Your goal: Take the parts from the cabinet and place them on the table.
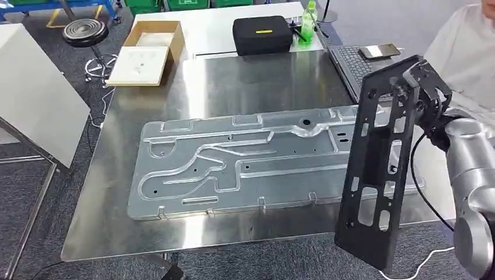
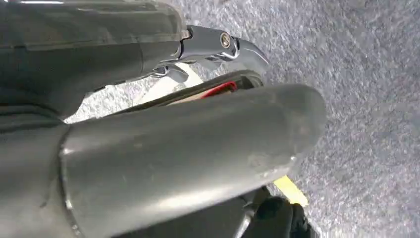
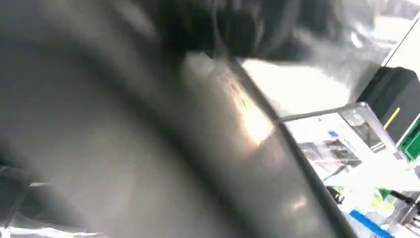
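A long black part (image 1: 376,169) with several slots hangs upright over the right front corner of the steel table (image 1: 262,76). My right hand (image 1: 429,96) grips its top end. A large silver machined plate (image 1: 233,169) lies flat across the middle of the table, just left of the black part. The right wrist view is blurred, with a grey mass of my right hand (image 3: 124,148) close up. My left hand (image 2: 173,148) hangs over grey carpet, its thumb and fingers stretched out with nothing in them.
At the table's far side stand a black case (image 1: 262,35), a green bottle (image 1: 307,20), a laptop (image 1: 350,64) with a phone (image 1: 379,51) on it, and a cardboard box (image 1: 149,49). A person in white (image 1: 467,52) is at the far right. A white panel (image 1: 35,99) leans at left.
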